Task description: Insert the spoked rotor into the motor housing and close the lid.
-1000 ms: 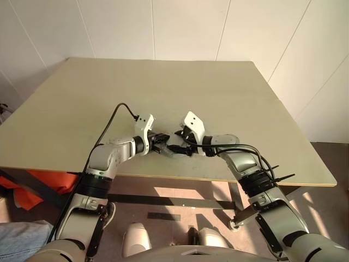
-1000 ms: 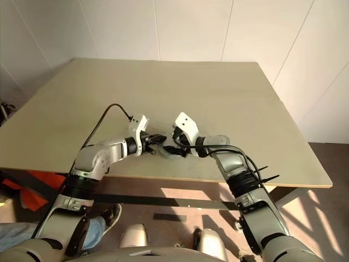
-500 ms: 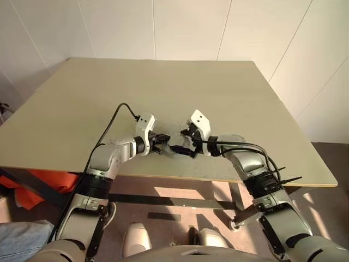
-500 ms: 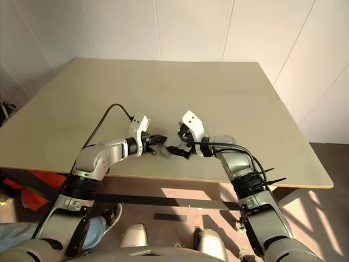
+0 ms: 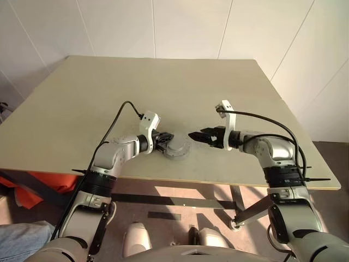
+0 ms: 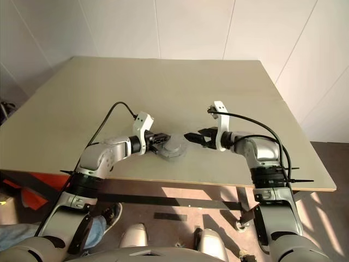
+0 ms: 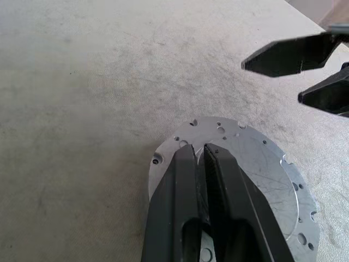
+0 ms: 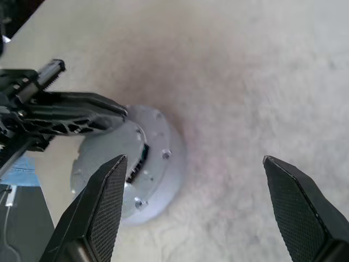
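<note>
Near the front edge of the table (image 5: pixel 65 98), the left gripper (image 7: pixel 198 158) rests with its two black fingers pressed together on top of the lid (image 7: pixel 256 180), a flat grey disc with small holes round its edge. Beneath the disc sits the motor housing (image 8: pixel 163 169), a shallow pale can standing on the tabletop; the right wrist view shows the lid lying slightly tilted on it, with a dark gap at the near rim. Whether the spoked rotor lies inside cannot be told. Just beside the housing, on its right and apart from it, the right gripper (image 5: pixel 195 136) hangs with its jaws spread wide and nothing between them, fingertips pointing toward the lid. A black cable (image 5: pixel 117 117) loops from the left wrist over the pale, scuffed table surface.
</note>
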Robot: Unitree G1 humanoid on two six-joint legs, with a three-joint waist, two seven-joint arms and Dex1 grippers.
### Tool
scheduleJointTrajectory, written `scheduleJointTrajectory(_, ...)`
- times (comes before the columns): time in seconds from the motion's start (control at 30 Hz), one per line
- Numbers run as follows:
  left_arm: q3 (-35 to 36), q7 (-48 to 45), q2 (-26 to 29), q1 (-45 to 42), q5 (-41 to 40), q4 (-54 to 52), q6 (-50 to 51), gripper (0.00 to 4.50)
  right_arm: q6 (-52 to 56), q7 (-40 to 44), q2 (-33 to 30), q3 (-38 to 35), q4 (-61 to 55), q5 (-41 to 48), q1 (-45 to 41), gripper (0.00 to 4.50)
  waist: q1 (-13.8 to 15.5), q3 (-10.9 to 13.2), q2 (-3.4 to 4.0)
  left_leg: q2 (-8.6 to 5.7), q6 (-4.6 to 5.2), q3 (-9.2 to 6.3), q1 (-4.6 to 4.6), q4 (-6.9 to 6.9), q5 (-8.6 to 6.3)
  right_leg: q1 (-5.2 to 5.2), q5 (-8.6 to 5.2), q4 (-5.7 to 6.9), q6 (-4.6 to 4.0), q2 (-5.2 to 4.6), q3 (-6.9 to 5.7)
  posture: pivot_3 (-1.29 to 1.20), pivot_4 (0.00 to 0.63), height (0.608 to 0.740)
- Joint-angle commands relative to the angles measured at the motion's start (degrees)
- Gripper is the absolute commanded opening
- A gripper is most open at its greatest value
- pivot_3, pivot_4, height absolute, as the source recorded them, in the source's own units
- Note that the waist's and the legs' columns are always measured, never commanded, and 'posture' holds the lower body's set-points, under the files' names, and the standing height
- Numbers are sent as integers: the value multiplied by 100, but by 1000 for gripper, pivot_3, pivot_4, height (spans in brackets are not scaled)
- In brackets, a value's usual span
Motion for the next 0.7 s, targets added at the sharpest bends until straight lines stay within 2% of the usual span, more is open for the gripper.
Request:
scheduleJointTrajectory(0.03, -90, -31, 32, -38, 100, 128, 28, 291, 539, -146, 18, -412, -107, 406, -40, 4470, 1, 0, 4, 0, 0, 0, 0, 0, 0, 0, 0, 0, 0, 0, 0, 0, 0, 740)
scheduleJointTrajectory(0.37, -106, -74, 66, -58, 147, 177, -48, 291, 2178, -648, 593, -1022, -817, 1314, 331, 4470, 13, -2, 7, -1, -5, 0, 2, -3, 3, 1, -1, 0, 2, -1, 0, 0, 0, 740)
scheduleJointTrajectory(0.7, -74, -75, 71, -48, 193, 173, -90, 291, 2369, -1310, 1156, -1519, -412, 1370, 4, 4470, -1, -3, 10, 0, -10, 0, 6, -8, 6, -3, -22, 1, 38, -1, 1, 0, 0, 740)
